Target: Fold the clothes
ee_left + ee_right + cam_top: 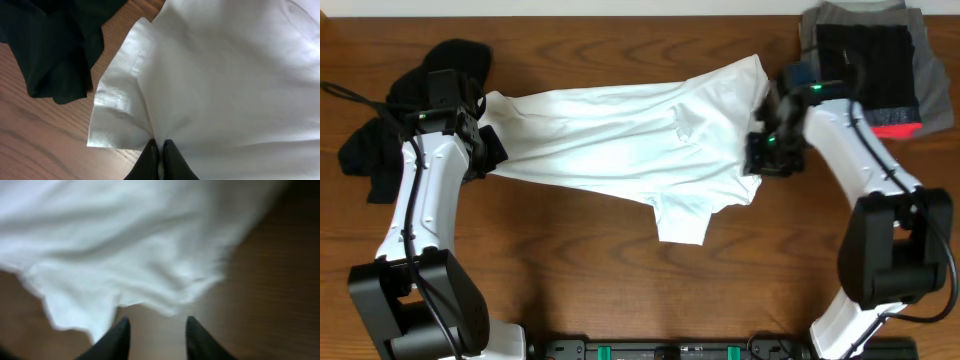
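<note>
Overhead: white shirt (620, 135) lies stretched crosswise over the middle of the table (570, 290). It is wrinkled, with one sleeve flap pointing toward the near edge. Left gripper (488, 148) sits at the shirt's left end and right gripper (763, 152) at its right end. The tips of both are hidden under their own housings, so claw state can't be read from above. Black garment (415, 110) is crumpled at far left, partly covered by the left arm. Folded stack (880, 65) sits in the far right corner, grey under black with a red band, cut off by the top frame edge. There's wide bare wood in front of the shirt, but little room between the shirt ends and the side piles.

Left wrist: fingers (150, 160) are clenched on a pinch of the white fabric, creases fanning out from the grip. A doubled hem with a fine ribbed weave sits just left of the grip, its corner over bare wood. The black garment is close by at upper left, cut off by the frame.

Right wrist: blurred. Fingers (120, 337) are spread apart with nothing between them. The shirt's wavy edge lies just beyond the tips, and wood shows in the gap. Can't tell whether they touch the cloth.
</note>
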`<state>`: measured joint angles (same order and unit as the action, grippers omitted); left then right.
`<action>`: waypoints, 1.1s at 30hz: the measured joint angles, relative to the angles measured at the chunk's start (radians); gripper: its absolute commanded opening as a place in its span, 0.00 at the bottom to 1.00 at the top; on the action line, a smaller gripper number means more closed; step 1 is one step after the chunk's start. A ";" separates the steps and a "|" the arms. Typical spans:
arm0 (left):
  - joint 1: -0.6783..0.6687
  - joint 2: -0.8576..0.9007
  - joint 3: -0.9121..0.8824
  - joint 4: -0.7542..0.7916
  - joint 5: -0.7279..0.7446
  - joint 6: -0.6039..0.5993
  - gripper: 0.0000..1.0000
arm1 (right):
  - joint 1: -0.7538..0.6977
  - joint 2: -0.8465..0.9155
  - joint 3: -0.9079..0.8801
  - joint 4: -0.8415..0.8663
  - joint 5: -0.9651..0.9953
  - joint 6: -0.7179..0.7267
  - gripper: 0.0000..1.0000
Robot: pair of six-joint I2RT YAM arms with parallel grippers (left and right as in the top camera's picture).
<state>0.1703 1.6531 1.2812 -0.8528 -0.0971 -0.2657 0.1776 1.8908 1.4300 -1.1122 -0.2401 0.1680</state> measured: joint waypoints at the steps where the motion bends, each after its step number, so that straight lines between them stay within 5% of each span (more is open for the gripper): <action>1: 0.000 0.000 0.000 0.000 0.000 0.000 0.06 | 0.038 -0.001 0.000 -0.001 -0.007 -0.005 0.41; 20: 0.000 0.000 0.000 0.000 0.000 0.000 0.06 | 0.394 -0.001 -0.168 0.053 0.007 0.098 0.51; 33: 0.000 0.000 0.000 -0.003 0.000 0.000 0.06 | 0.418 -0.001 -0.254 0.117 0.165 0.267 0.51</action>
<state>0.1703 1.6531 1.2812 -0.8558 -0.0971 -0.2653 0.5953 1.8896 1.1763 -0.9947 -0.0750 0.4351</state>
